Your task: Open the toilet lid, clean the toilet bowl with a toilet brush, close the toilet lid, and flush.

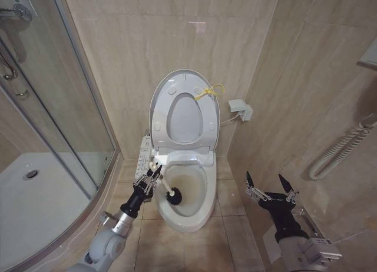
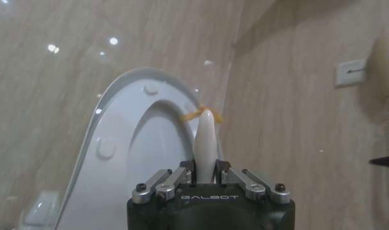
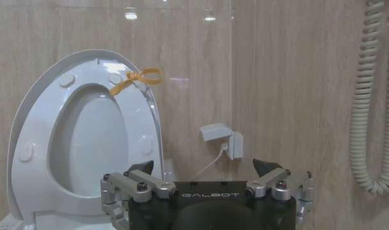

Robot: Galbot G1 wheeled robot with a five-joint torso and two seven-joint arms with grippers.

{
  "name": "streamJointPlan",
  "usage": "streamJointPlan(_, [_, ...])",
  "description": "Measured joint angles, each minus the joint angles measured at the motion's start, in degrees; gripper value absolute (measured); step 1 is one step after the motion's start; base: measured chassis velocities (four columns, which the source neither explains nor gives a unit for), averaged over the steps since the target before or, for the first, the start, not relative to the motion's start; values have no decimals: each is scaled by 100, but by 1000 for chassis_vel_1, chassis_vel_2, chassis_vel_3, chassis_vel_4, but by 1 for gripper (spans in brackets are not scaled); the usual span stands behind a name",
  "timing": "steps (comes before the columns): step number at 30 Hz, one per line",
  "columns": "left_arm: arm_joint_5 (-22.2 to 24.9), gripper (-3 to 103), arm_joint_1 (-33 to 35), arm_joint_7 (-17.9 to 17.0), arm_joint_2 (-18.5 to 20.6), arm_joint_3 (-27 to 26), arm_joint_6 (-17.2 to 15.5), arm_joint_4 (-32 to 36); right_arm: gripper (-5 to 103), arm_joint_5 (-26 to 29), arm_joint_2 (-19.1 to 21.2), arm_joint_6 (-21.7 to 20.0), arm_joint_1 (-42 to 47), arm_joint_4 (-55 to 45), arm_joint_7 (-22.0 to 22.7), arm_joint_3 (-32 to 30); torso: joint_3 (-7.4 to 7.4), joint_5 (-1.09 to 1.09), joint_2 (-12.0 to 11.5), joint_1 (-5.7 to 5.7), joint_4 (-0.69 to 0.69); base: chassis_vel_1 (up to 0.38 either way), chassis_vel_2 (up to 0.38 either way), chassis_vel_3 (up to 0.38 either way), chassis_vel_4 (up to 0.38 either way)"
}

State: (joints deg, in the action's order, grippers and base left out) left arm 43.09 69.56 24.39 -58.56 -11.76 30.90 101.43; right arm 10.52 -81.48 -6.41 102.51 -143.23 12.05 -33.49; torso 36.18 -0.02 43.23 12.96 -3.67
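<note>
The toilet lid (image 1: 185, 116) stands upright against the wall with the ring seat (image 1: 162, 116) raised against it and a yellow cord loop (image 1: 210, 93) at its top rim. Below lies the toilet bowl (image 1: 207, 192), with a yellowish stain inside. My left gripper (image 1: 151, 178) is at the bowl's left rim, shut on the white handle of the toilet brush (image 1: 164, 187). The black head (image 1: 175, 196) is down inside the bowl. In the left wrist view the handle (image 2: 206, 136) sticks up between the closed fingers. My right gripper (image 1: 270, 185) hangs open to the right of the toilet, holding nothing.
A glass shower enclosure (image 1: 70, 119) and white shower tray (image 1: 35, 195) fill the left side. A control panel (image 1: 143, 157) is on the toilet's left flank. A wall socket box (image 1: 241, 109) and a coiled hose (image 1: 339, 148) are on the right walls. Tiled floor surrounds the bowl.
</note>
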Motion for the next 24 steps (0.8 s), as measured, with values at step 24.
streamJointPlan(24, [-1058, 20, 2676, -1360, -685, -3200, -392, 2654, 100, 0, 0, 0, 0, 0, 0, 0, 0, 2, 1, -1, 3, 0, 0, 0, 0])
